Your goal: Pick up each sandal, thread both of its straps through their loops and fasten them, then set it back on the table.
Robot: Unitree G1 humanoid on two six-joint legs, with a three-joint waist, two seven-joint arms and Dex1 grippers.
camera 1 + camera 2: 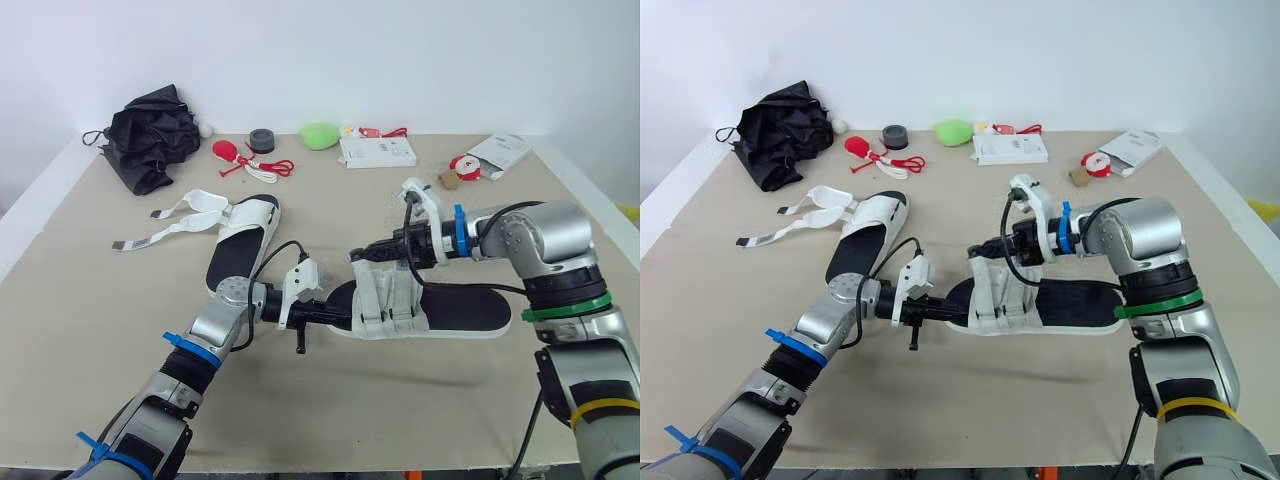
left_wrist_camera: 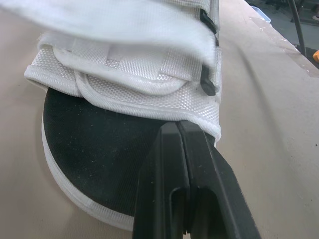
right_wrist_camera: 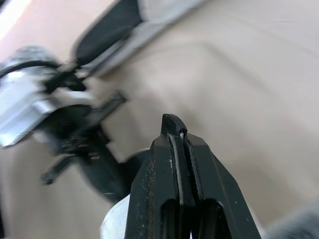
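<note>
A black-soled sandal (image 1: 455, 310) lies in the middle of the table, its two white straps (image 1: 385, 295) folded across the foot bed. My left gripper (image 1: 338, 313) is shut, its tips resting on the sandal's toe end just before the front strap (image 2: 149, 94). My right gripper (image 1: 366, 252) is shut too and hovers right above the straps from the far side, holding one of them. A second sandal (image 1: 240, 245) lies to the left with both white straps (image 1: 175, 222) spread loose on the table.
Along the back edge lie a black folded umbrella (image 1: 150, 135), a red bulb with cord (image 1: 240, 158), a dark tape roll (image 1: 262, 141), a green lump (image 1: 320, 135), a white box (image 1: 378, 152), a red-white roll (image 1: 465, 166) and a booklet (image 1: 500, 152).
</note>
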